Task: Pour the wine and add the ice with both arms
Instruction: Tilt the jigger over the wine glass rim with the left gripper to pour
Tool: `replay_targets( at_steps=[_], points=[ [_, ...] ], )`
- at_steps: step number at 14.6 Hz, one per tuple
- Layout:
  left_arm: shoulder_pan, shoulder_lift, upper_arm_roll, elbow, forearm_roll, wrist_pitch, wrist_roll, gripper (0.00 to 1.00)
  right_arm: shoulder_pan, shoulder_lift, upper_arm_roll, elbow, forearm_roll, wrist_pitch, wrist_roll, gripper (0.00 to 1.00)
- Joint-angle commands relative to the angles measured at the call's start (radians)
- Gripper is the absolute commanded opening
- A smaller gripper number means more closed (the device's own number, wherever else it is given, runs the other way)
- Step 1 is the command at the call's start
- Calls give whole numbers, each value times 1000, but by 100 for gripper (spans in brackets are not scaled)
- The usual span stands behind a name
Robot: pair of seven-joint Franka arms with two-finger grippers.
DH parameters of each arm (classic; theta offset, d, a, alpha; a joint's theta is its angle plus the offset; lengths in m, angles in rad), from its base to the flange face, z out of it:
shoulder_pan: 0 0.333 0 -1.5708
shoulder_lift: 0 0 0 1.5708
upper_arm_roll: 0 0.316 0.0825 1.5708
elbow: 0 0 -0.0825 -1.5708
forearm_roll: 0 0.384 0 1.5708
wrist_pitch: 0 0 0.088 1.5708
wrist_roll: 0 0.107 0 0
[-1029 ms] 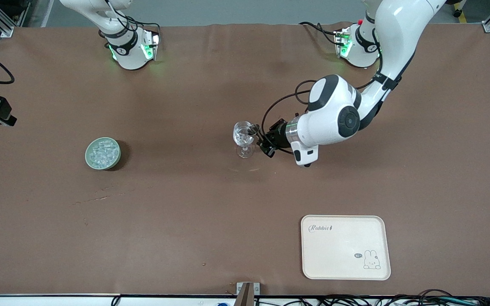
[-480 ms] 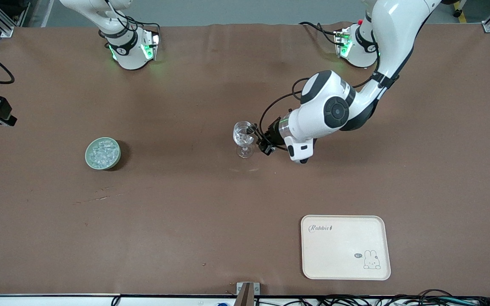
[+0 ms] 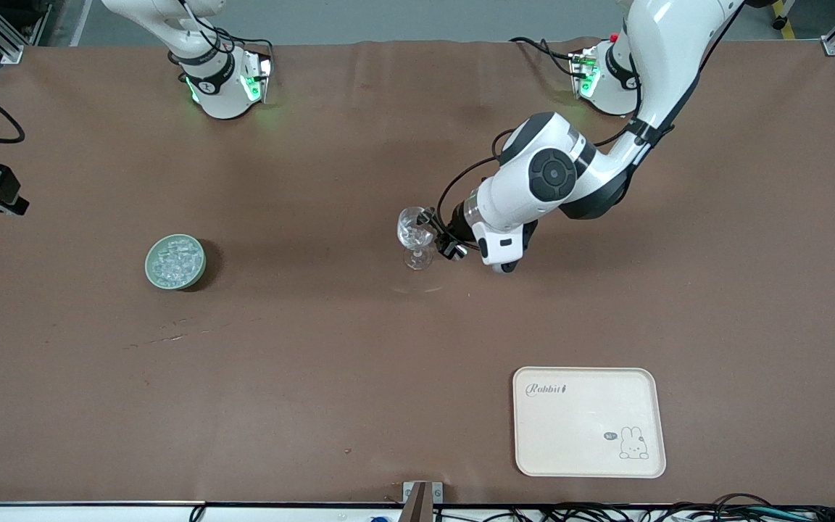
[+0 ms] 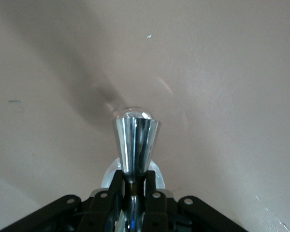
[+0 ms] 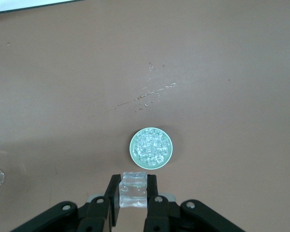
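Green bowl [image 3: 175,262] of ice [image 3: 173,260] sitting on counter [image 3: 316,348] toward right arm's end. Right gripper [image 5: 133,192] at left edge of front view, arm cut off at upper edge past its base; wrist view shows it high over counter, looking down on bowl [image 5: 151,148], pinching one clear ice chunk [image 5: 133,195] between its fingers [image 5: 113,191]. Mid-counter: wine glass [image 3: 415,237] upright, small clear pieces in bowl of glass, hard to make out. Left gripper [image 3: 438,233] raised beside glass, clamped tight on narrow middle of shiny metal cup; wrist view confirms fingers [image 4: 153,191] pressed on metal cup, foot of glass partly hidden by fingers. Fingertips mostly masked by wrist and cables in front view. Cream tray [image 3: 588,422] with rabbit print near front camera, toward left arm's end, well apart from glass.
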State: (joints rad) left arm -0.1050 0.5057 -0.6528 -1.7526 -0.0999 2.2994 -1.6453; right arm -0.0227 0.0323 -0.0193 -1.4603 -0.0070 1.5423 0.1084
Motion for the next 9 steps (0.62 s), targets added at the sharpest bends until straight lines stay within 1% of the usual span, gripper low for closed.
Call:
replay_targets(
  at_steps=[1, 5, 8, 9],
  points=[
    [-2, 8, -16, 13, 52, 8, -45, 1, -2, 0, -1, 3, 19, -5, -9, 1],
    [-1, 2, -24, 12, 83, 0, -54, 1, -2, 0, 1, 3, 19, -5, -10, 1],
    [-6, 5, -25, 13, 152, 0, -117, 1, -2, 0, -1, 3, 21, -5, -9, 1],
    [-1, 5, -31, 15, 151, 0, -123, 1, -2, 0, -1, 3, 21, -5, -10, 1]
  ],
)
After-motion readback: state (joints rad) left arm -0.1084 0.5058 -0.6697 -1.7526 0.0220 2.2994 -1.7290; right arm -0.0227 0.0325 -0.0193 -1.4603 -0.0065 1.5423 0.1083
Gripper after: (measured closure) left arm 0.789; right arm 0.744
